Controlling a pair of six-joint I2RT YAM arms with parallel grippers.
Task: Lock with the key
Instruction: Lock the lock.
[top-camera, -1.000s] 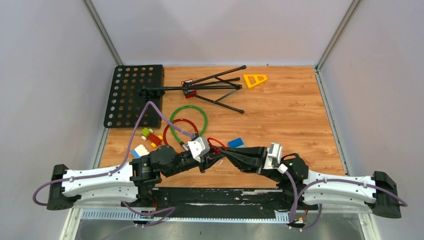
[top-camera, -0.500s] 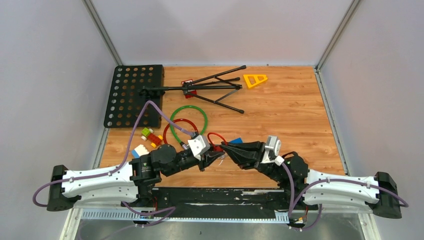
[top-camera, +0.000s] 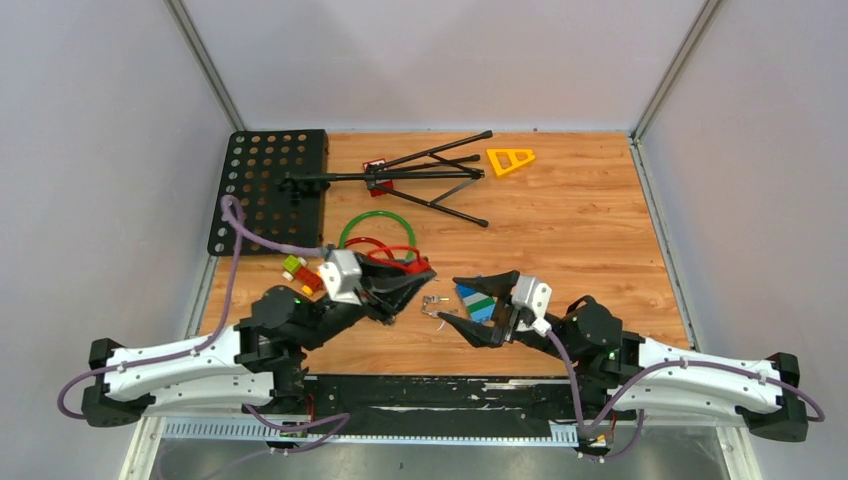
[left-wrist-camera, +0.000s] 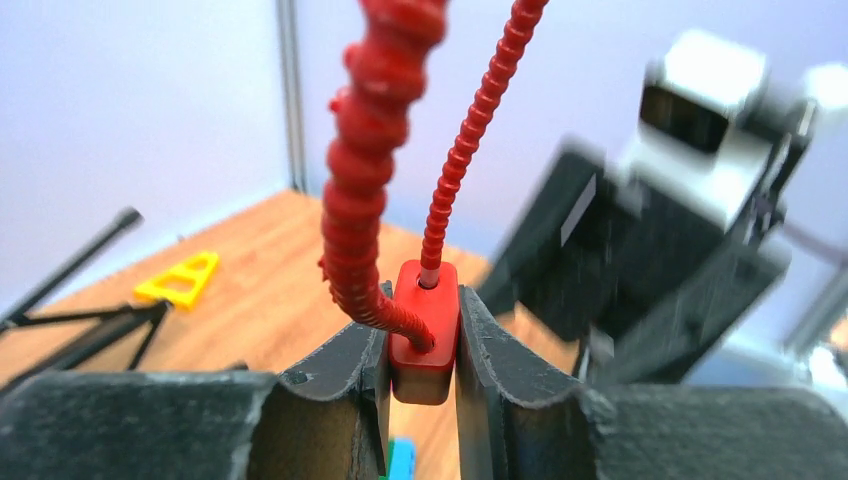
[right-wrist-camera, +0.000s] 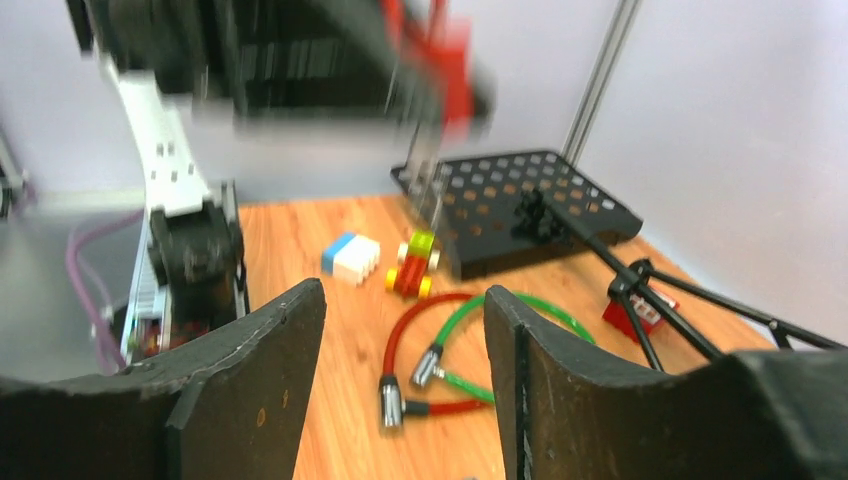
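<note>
My left gripper (left-wrist-camera: 420, 298) is shut on a small red lock (left-wrist-camera: 425, 345), whose ribbed red cable loops upward out of the frame. From above, that gripper (top-camera: 418, 284) sits left of centre, with a bit of the red lock (top-camera: 424, 270) showing at its tips. Small silver keys (top-camera: 432, 303) lie in the gap between the two grippers; in the right wrist view they look like a blurred streak (right-wrist-camera: 428, 185) hanging under the lock (right-wrist-camera: 455, 55). My right gripper (top-camera: 450, 302) faces the lock from the right, apart from it. Its jaws (right-wrist-camera: 403, 300) stand open and empty.
A green ring cable (top-camera: 378, 222) and a red one (right-wrist-camera: 400, 345) lie behind the left gripper. Toy blocks (top-camera: 298, 272) sit at its left and a blue-green block (top-camera: 474, 300) by the right fingers. At the back are a black perforated plate (top-camera: 268, 190), a folded black stand (top-camera: 420, 175) and a yellow triangle (top-camera: 509, 159).
The right gripper has opened. The left arm has swung the lock up and to the left.
</note>
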